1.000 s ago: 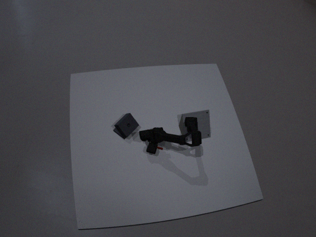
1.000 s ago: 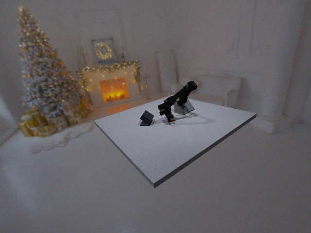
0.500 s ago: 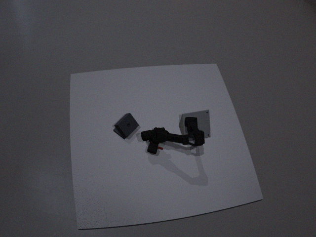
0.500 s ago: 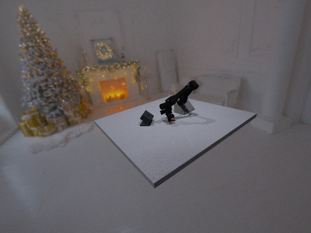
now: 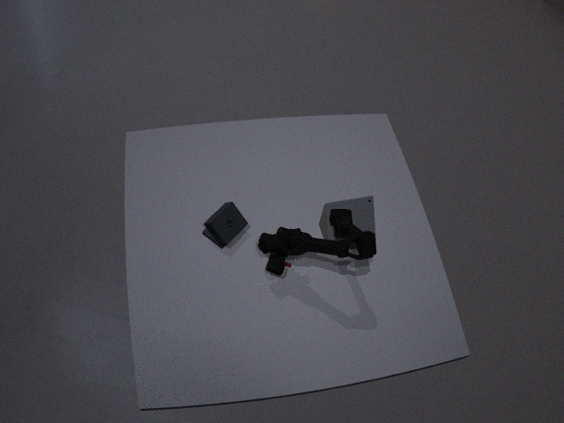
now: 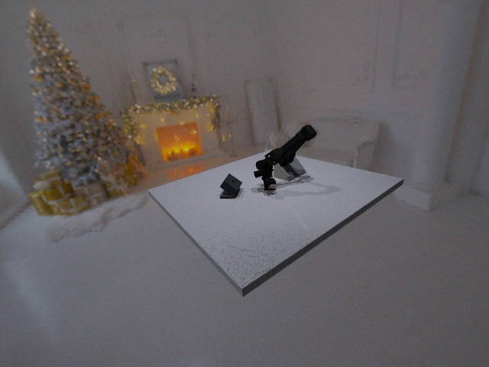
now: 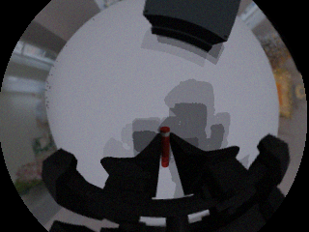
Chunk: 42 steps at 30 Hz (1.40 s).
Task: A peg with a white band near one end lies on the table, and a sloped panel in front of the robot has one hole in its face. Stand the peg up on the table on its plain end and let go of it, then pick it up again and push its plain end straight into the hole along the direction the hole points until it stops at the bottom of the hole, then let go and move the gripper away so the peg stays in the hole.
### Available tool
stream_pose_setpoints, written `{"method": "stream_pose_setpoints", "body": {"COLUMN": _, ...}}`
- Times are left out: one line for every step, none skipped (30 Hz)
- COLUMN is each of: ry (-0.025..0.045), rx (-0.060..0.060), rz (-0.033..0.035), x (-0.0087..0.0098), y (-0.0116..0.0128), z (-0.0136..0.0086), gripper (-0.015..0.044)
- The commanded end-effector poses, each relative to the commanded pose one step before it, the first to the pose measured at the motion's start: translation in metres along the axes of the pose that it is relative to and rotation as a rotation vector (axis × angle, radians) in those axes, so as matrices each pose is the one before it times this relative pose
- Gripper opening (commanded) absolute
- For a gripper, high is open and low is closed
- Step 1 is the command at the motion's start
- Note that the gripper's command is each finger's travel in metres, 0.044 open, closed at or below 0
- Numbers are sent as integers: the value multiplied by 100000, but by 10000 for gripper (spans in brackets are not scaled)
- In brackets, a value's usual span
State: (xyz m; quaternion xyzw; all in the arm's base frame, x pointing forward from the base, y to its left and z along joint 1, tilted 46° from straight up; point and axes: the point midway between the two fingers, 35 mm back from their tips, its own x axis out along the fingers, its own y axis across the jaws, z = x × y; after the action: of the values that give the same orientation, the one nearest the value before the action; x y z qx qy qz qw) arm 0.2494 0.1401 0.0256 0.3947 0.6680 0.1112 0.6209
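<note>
The red peg lies flat, low at the table top. Its white band shows near the end farther from the gripper's body in the wrist view. My gripper points down and is shut on the peg, with one finger on each side of it. In the top view the gripper's body hides part of the peg. The dark sloped panel stands apart from the peg. Its hole shows in its face in the top view; in the wrist view the hole is not visible.
The white table carries everything. A grey mounting block sits under the arm's base, on the far side of the gripper from the panel. The arm's shadows fall on the table around the peg.
</note>
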Motion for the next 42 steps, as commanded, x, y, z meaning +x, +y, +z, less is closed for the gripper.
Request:
{"method": "stream_pose_setpoints", "body": {"ry": -3652, "rx": 332, "rz": -344, "x": -215, "y": -84, "z": -95, "gripper": 49}}
{"method": "stream_pose_setpoints", "body": {"ry": -868, "rx": 7, "rz": -2, "x": -59, "y": 0, "z": -31, "gripper": 49}}
{"method": "stream_pose_setpoints", "body": {"ry": -868, "rx": 7, "rz": -2, "x": -59, "y": 0, "z": -31, "gripper": 49}}
{"method": "stream_pose_setpoints", "body": {"ry": -868, "rx": 7, "rz": -2, "x": -59, "y": 0, "z": -31, "gripper": 49}}
{"method": "stream_pose_setpoints", "body": {"ry": -868, "rx": 7, "rz": -2, "x": -59, "y": 0, "z": -31, "gripper": 49}}
{"method": "stream_pose_setpoints", "body": {"ry": -868, "rx": 7, "rz": -2, "x": -59, "y": 0, "z": -31, "gripper": 49}}
{"method": "stream_pose_setpoints", "body": {"ry": -868, "rx": 7, "rz": -2, "x": -59, "y": 0, "z": -31, "gripper": 49}}
{"method": "stream_pose_setpoints", "body": {"ry": -867, "rx": 7, "rz": -2, "x": -59, "y": 0, "z": -31, "gripper": 49}}
{"method": "stream_pose_setpoints", "body": {"ry": -867, "rx": 7, "rz": -2, "x": -59, "y": 0, "z": -31, "gripper": 49}}
{"method": "stream_pose_setpoints", "body": {"ry": -867, "rx": 7, "rz": -2, "x": -59, "y": 0, "z": -31, "gripper": 49}}
{"method": "stream_pose_setpoints", "body": {"ry": -867, "rx": 7, "rz": -2, "x": -59, "y": 0, "z": -31, "gripper": 49}}
{"method": "stream_pose_setpoints", "body": {"ry": -867, "rx": 7, "rz": -2, "x": -59, "y": 0, "z": -31, "gripper": 49}}
{"method": "stream_pose_setpoints", "body": {"ry": -867, "rx": 7, "rz": -2, "x": -59, "y": 0, "z": -31, "gripper": 49}}
{"method": "stream_pose_setpoints", "body": {"ry": -867, "rx": 7, "rz": -2, "x": -59, "y": 0, "z": -31, "gripper": 49}}
{"method": "stream_pose_setpoints", "body": {"ry": -867, "rx": 7, "rz": -2, "x": -59, "y": 0, "z": -31, "gripper": 49}}
{"method": "stream_pose_setpoints", "body": {"ry": -867, "rx": 7, "rz": -2, "x": -59, "y": 0, "z": -31, "gripper": 49}}
{"method": "stream_pose_setpoints", "body": {"ry": -867, "rx": 7, "rz": -2, "x": -59, "y": 0, "z": -31, "gripper": 49}}
{"method": "stream_pose_setpoints", "body": {"ry": -867, "rx": 7, "rz": -2, "x": -59, "y": 0, "z": -31, "gripper": 49}}
{"method": "stream_pose_setpoints", "body": {"ry": -867, "rx": 7, "rz": -2, "x": -59, "y": 0, "z": -31, "gripper": 49}}
{"method": "stream_pose_setpoints", "body": {"ry": -867, "rx": 7, "rz": -2, "x": -59, "y": 0, "z": -31, "gripper": 49}}
{"method": "stream_pose_setpoints", "body": {"ry": -867, "rx": 7, "rz": -2, "x": -59, "y": 0, "z": -31, "gripper": 49}}
{"method": "stream_pose_setpoints", "body": {"ry": -867, "rx": 7, "rz": -2, "x": -59, "y": 0, "z": -31, "gripper": 49}}
{"method": "stream_pose_setpoints", "body": {"ry": -867, "rx": 7, "rz": -1, "x": -59, "y": 0, "z": -31, "gripper": 49}}
{"method": "stream_pose_setpoints", "body": {"ry": -867, "rx": 7, "rz": -1, "x": -59, "y": 0, "z": -31, "gripper": 49}}
{"method": "stream_pose_setpoints", "body": {"ry": -867, "rx": 7, "rz": -1, "x": -59, "y": 0, "z": -31, "gripper": 49}}
{"method": "stream_pose_setpoints", "body": {"ry": -867, "rx": 7, "rz": -1, "x": -59, "y": 0, "z": -32, "gripper": 49}}
{"method": "stream_pose_setpoints", "body": {"ry": -867, "rx": 7, "rz": -1, "x": -59, "y": 0, "z": -32, "gripper": 49}}
{"method": "stream_pose_setpoints", "body": {"ry": -867, "rx": 7, "rz": -1, "x": -59, "y": 0, "z": -32, "gripper": 49}}
{"method": "stream_pose_setpoints", "body": {"ry": -867, "rx": 7, "rz": -1, "x": -59, "y": 0, "z": -32, "gripper": 49}}
{"method": "stream_pose_setpoints", "body": {"ry": -867, "rx": 7, "rz": -1, "x": -60, "y": 0, "z": -32, "gripper": 49}}
{"method": "stream_pose_setpoints", "body": {"ry": -867, "rx": 8, "rz": -1, "x": -60, "y": 0, "z": -32, "gripper": 49}}
{"method": "stream_pose_setpoints", "body": {"ry": -867, "rx": 8, "rz": -1, "x": -60, "y": 0, "z": -32, "gripper": 49}}
{"method": "stream_pose_setpoints", "body": {"ry": -867, "rx": 8, "rz": -1, "x": -60, "y": 0, "z": -32, "gripper": 49}}
{"method": "stream_pose_setpoints", "body": {"ry": -867, "rx": 8, "rz": -1, "x": -60, "y": 0, "z": -32, "gripper": 49}}
{"method": "stream_pose_setpoints", "body": {"ry": -867, "rx": 8, "rz": -1, "x": -60, "y": 0, "z": -32, "gripper": 49}}
{"method": "stream_pose_setpoints", "body": {"ry": -867, "rx": 8, "rz": -1, "x": -60, "y": 0, "z": -32, "gripper": 49}}
{"method": "stream_pose_setpoints", "body": {"ry": -867, "rx": 8, "rz": -1, "x": -60, "y": 0, "z": -32, "gripper": 49}}
{"method": "stream_pose_setpoints", "body": {"ry": -866, "rx": 8, "rz": -1, "x": -60, "y": 0, "z": -32, "gripper": 49}}
{"method": "stream_pose_setpoints", "body": {"ry": -866, "rx": 8, "rz": -1, "x": -60, "y": 0, "z": -32, "gripper": 49}}
{"method": "stream_pose_setpoints", "body": {"ry": -866, "rx": 8, "rz": -1, "x": -60, "y": 0, "z": -32, "gripper": 49}}
{"method": "stream_pose_setpoints", "body": {"ry": -866, "rx": 8, "rz": -1, "x": -60, "y": 0, "z": -32, "gripper": 49}}
{"method": "stream_pose_setpoints", "body": {"ry": -866, "rx": 8, "rz": 0, "x": -60, "y": 0, "z": -32, "gripper": 49}}
